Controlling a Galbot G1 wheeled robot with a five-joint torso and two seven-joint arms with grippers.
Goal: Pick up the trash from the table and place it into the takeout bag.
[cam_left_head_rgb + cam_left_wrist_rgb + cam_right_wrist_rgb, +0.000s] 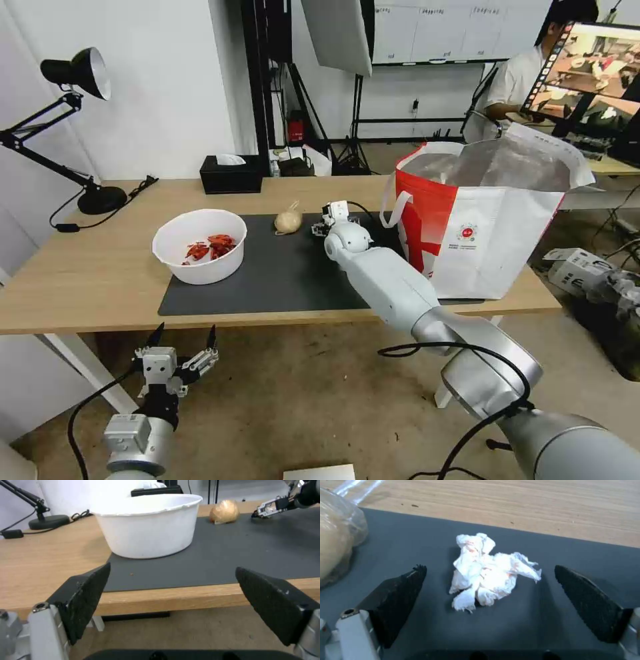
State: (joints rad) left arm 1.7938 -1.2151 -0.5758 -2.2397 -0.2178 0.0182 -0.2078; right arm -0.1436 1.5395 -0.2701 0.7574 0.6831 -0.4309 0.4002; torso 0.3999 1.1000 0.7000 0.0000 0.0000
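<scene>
Trash in the head view: a white bowl (200, 245) with red shell bits is set on the left end of the dark grey mat (280, 280), and a small beige pouch (288, 221) is seen near the mat's far edge.
Table in the head view: the light-wood table (87, 267) is covered in the middle by the mat; a black tissue box (231, 175) and a black desk lamp (73, 127) are kept at the back.
Takeout bag in the head view: the takeout bag (480, 233) is stood upright and open on the right end of the table, with its silver lining shown.
Right gripper in the head view: the right gripper (327, 223) is reached out over the mat, between the pouch and the bag.
Left gripper in the head view: the left gripper (181, 347) is held low in front of the table edge, with its fingers spread wide and nothing held.
Left wrist view: the bowl (146, 527) is seen on the mat past the two wide-apart fingers (86, 597); the pouch (224, 512) is seen farther back.
Right wrist view: a crumpled white tissue (488, 572) is lying on the mat between the spread fingers (590, 602), not touched by them; nothing is held.
Pouch in the right wrist view: the pouch (336, 540) is seen just beside the gripper.
</scene>
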